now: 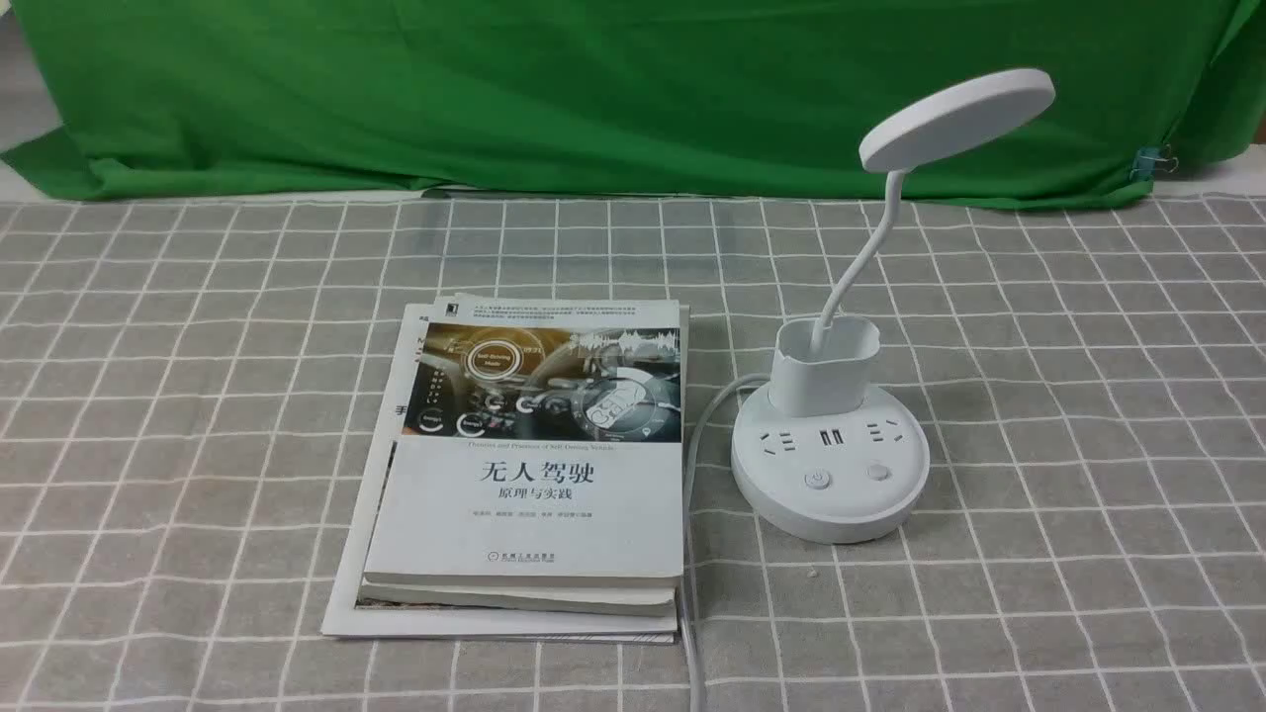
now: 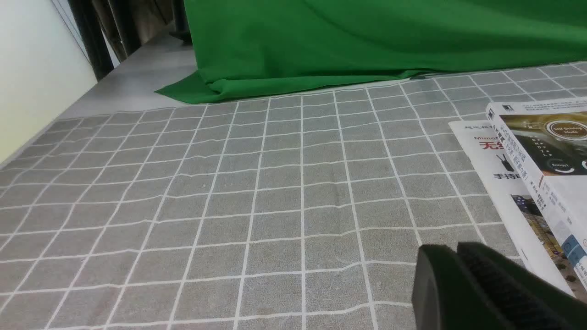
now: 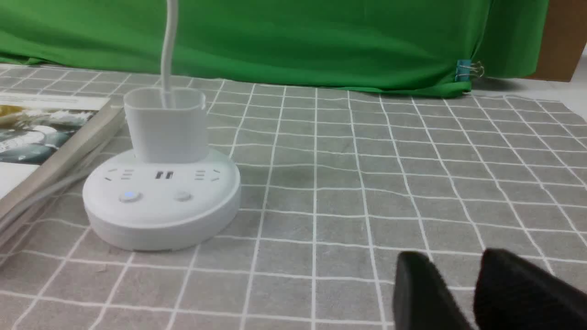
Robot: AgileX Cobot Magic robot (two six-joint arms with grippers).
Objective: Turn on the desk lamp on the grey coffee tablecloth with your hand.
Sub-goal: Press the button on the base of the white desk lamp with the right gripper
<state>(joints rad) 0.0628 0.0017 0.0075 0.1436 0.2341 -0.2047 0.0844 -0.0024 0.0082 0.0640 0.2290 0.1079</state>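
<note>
The lamp [image 3: 160, 201] is standing on the grey checked cloth [image 3: 367, 183], ahead of the right hand [image 3: 456, 266] and off to its left, clear of the fingers. It is showing a white round base with sockets, two buttons, one glowing faint blue, a cup and a thin neck. The right hand is hovering low, fingers narrowly parted. The left hand [image 2: 456, 250] is pressing its fingers together.

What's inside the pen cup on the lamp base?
Only the lamp's thin white neck shows, running down into the pen cup. No pens stick out; its floor is hidden behind its front wall.
</note>
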